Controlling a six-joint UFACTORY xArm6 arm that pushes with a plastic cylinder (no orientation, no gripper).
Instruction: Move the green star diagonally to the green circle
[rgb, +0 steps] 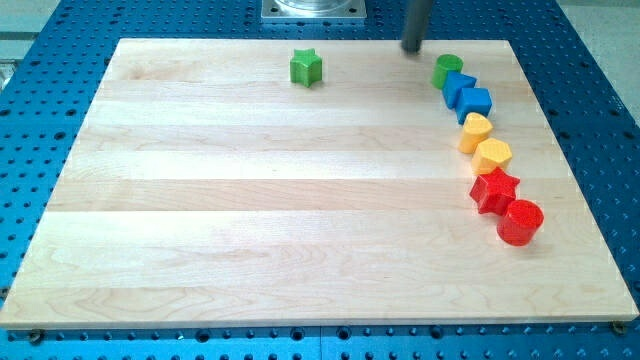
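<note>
1. The green star (307, 67) was seen near the view's top edge of the wooden board (250, 200), left of centre, standing alone and well apart from every other block.
2. The green circle (447, 70) was found toward the view's upper right, at the head of a curved line of blocks: two blue blocks (468, 94), a yellow heart-like block (476, 131), a yellow hexagon-like block (492, 155), a red star (494, 190) and a red cylinder (520, 222).
3. My tip (413, 48) was located at the board's top edge, just up and left of the green circle, well to the right of the green star, and in contact with no block. Nothing was held by it, since a bare rod can only push.
4. The star was judged small, light and rigid, likely to slide readily on the smooth wood and to spin if struck off-centre on a point.
5. Contact was judged best made on its left side, square through the middle, between two points.
</note>
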